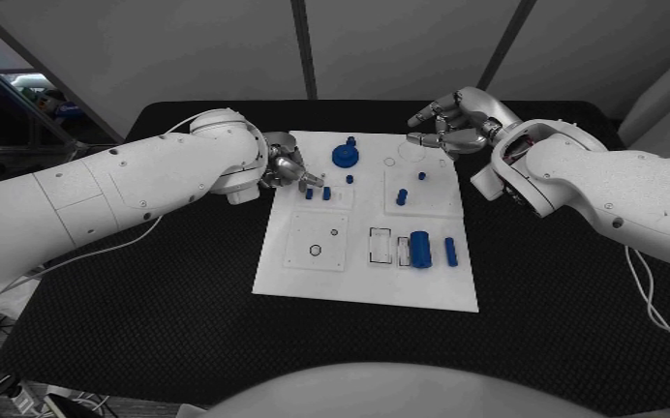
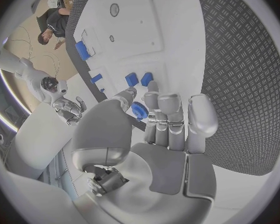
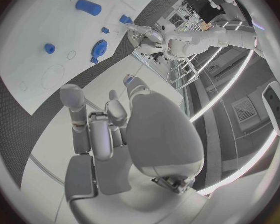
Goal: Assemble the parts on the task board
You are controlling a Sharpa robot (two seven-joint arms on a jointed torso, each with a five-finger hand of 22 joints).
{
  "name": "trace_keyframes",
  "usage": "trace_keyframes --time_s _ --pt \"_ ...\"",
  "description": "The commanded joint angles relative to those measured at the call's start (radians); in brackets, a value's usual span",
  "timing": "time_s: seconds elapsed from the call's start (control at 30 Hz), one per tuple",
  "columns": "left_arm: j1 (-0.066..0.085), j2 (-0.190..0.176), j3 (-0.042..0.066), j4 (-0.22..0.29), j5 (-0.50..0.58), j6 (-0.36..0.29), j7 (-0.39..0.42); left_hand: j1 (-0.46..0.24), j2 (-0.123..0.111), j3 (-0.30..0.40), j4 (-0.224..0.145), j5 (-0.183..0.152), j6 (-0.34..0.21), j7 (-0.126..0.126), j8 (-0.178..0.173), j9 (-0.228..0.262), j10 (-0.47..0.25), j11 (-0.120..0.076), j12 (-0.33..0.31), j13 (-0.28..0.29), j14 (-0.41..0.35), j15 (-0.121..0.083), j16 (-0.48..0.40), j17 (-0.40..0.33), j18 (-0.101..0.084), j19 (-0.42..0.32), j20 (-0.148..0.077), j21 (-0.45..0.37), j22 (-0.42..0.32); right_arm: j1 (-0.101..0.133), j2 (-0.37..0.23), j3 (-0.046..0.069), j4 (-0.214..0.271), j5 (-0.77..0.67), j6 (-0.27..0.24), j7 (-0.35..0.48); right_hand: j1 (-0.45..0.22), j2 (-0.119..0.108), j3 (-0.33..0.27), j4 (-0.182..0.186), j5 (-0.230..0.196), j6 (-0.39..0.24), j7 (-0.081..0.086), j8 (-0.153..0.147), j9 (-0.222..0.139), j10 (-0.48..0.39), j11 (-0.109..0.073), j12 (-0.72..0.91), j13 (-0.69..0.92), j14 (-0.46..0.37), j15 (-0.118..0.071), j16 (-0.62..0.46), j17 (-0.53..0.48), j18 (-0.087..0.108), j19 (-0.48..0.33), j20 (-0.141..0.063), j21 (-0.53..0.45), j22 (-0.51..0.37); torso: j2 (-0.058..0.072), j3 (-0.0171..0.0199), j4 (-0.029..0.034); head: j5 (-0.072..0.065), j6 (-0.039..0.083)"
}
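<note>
I am holding the left hand (image 1: 289, 168) low over the board's (image 1: 366, 287) far-left corner, fingers apart and gripping nothing as far as the left wrist view shows. Its fingertips are hovering just beside two small blue blocks (image 1: 317, 193) standing in the board, with the blue gear (image 1: 345, 156) a little farther on. The right hand (image 1: 454, 123) is sitting off the far right corner of the board, above the black table (image 1: 139, 331); its fingers are curled inward and I am seeing nothing in them.

The remaining parts are spread across the board: a peg (image 1: 401, 196) standing in the right panel, and a large blue cylinder (image 1: 420, 249) with a slimmer pin (image 1: 451, 252) lying beside it toward my end.

My worries from here:

- The two blocks are sitting very close together, so I am risking a finger catching the neighbour and tipping it when I close on one.
- The gear is just beyond the fingertips; a reach too far is likely to nudge it off its seat.
- The left forearm is covering part of the board edge in the head view, so I am judging depth mainly from the wrist camera, whose bent lines are making alignment hard to trust.
- The cylinder is lying on its side and could roll if the board gets bumped.
</note>
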Motion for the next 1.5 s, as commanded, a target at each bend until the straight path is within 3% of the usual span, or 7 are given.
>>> trace_keyframes --time_s 0.03,0.27,0.33,0.4,0.5,0.83,1.5 --pt "0.002 -0.005 0.011 0.009 0.025 -0.077 0.012 0.023 -0.004 -0.025 0.006 0.004 -0.012 0.009 -0.006 0.004 -0.028 0.004 -0.04 -0.05 0.004 0.007 0.0 -0.002 -0.027 -0.013 0.002 -0.021 -0.018 0.001 0.001 0.001 0.001 0.002 0.0 0.008 0.0 0.005 0.007 0.001 0.005 -0.007 0.001 0.005 -0.002 -0.006 0.002 -0.004 -0.001 0.06 -0.007 -0.003 0.105 0.012 -0.005 0.001 -0.004 -0.001 0.0 -0.0003 0.0002 -0.001 0.001" --pt "0.003 -0.014 0.03 0.013 0.07 -0.159 0.092 0.077 -0.014 -0.073 0.03 0.006 -0.089 0.041 -0.027 -0.001 -0.126 0.032 -0.157 -0.186 -0.017 0.028 -0.039 -0.041 -0.002 -0.085 0.017 -0.132 -0.119 0.001 0.001 0.001 -0.002 0.002 0.0 0.007 0.0 0.005 0.007 0.001 0.005 -0.007 0.001 0.005 -0.002 -0.006 0.002 -0.004 -0.001 0.06 -0.007 -0.003 0.105 0.012 -0.005 0.001 -0.004 -0.001 0.0 0.001 -0.0005 -0.004 0.001" --pt "0.003 -0.012 0.032 0.011 0.081 -0.176 0.138 0.129 -0.009 -0.07 0.024 0.005 -0.141 0.061 -0.042 -0.015 -0.173 0.049 -0.17 -0.196 0.056 0.038 0.222 0.234 0.019 -0.157 0.027 -0.234 -0.207 0.001 0.001 0.001 -0.002 0.002 0.0 0.007 0.0 0.005 0.007 0.001 0.005 -0.007 0.001 0.005 -0.002 -0.006 0.002 -0.004 -0.001 0.06 -0.007 -0.003 0.105 0.012 -0.005 0.001 -0.004 -0.001 0.001 0.0011 -0.0002 -0.005 0.002" --pt "0.003 -0.005 0.032 0.008 0.089 -0.198 0.199 0.196 -0.009 -0.048 0.003 0.004 -0.2 0.094 -0.075 -0.046 -0.272 0.081 -0.214 -0.222 -0.021 0.066 0.126 0.111 0.045 -0.285 0.046 -0.407 -0.35 0.001 0.001 0.001 -0.003 0.002 0.0 0.007 0.0 0.005 0.007 0.001 0.005 -0.007 0.001 0.005 -0.002 -0.006 0.002 -0.004 -0.001 0.06 -0.007 -0.003 0.105 0.012 -0.005 0.001 -0.004 -0.001 0.001 0.0009 0.0003 -0.009 0.003" --pt "0.002 0.007 0.021 0.005 0.064 -0.264 0.305 0.305 -0.016 0.015 -0.046 0.005 -0.227 0.119 -0.11 -0.094 -0.365 0.108 -0.279 -0.269 -0.131 0.091 0.019 -0.023 0.042 -0.323 0.07 -0.461 -0.379 0.001 0.001 0.001 -0.004 0.002 -0.004 0.006 0.0 0.005 0.007 0.001 0.005 -0.007 0.001 0.005 -0.002 -0.006 0.002 -0.004 -0.001 0.06 -0.007 -0.003 0.105 0.012 -0.005 0.001 -0.004 -0.001 0.002 0.0006 0.0002 -0.011 0.005" --pt "-0.019 0.055 -0.011 -0.02 -0.166 -0.401 0.514 0.367 -0.1 0.1 -0.104 -0.013 -0.168 0.122 -0.197 -0.239 -0.384 0.122 -0.413 -0.426 -0.225 0.109 0.009 -0.109 0.053 -0.32 0.094 -0.505 -0.407 0.001 0.002 0.001 -0.003 0.002 -0.007 0.004 0.005 0.005 0.019 -0.001 0.012 -0.011 0.001 0.009 -0.002 -0.059 0.001 -0.068 -0.073 0.058 -0.008 -0.008 0.097 0.014 -0.009 0.0 -0.014 -0.015 0.001 0.0 -0.0001 -0.017 0.007" --pt "-0.032 0.147 -0.036 -0.107 -0.384 -0.312 0.51 0.376 -0.089 0.099 -0.147 -0.015 -0.105 0.107 -0.241 -0.346 -0.414 0.136 -0.479 -0.549 -0.144 0.116 0.177 -0.024 0.054 -0.27 0.1 -0.48 -0.386 0.001 0.009 0.001 -0.005 0.002 -0.006 0.005 0.006 0.002 0.023 -0.002 0.022 -0.015 0.001 0.009 -0.003 -0.064 0.001 -0.078 -0.083 0.057 -0.008 -0.01 0.094 0.015 -0.011 0.0 -0.019 -0.022 0.001 0.0004 0.0 -0.02 0.008"
